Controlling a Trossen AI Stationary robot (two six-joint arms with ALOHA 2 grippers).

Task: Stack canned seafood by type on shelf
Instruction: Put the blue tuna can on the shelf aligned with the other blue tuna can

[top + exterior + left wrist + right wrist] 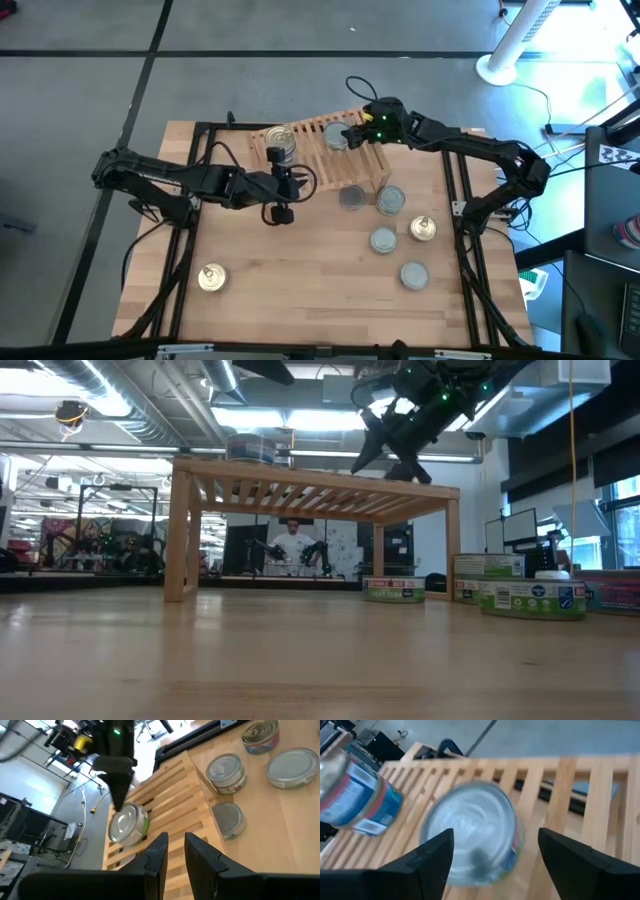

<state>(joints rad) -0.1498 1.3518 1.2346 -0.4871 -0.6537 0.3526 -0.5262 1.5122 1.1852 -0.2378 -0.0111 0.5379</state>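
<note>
While right end effector spreads over a round silver-topped tin on the slatted wooden shelf, left end effector is nearly pressed together.

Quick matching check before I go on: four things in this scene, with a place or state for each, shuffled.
1 right gripper
2 left gripper
3 stacked tins
4 lone gold-topped tin

A on the bare table, away from the rest
B at one end of the shelf
C open, astride a silver tin
D hovering by the shelf's edge

Pairs: 1-C, 2-D, 3-B, 4-A
</note>
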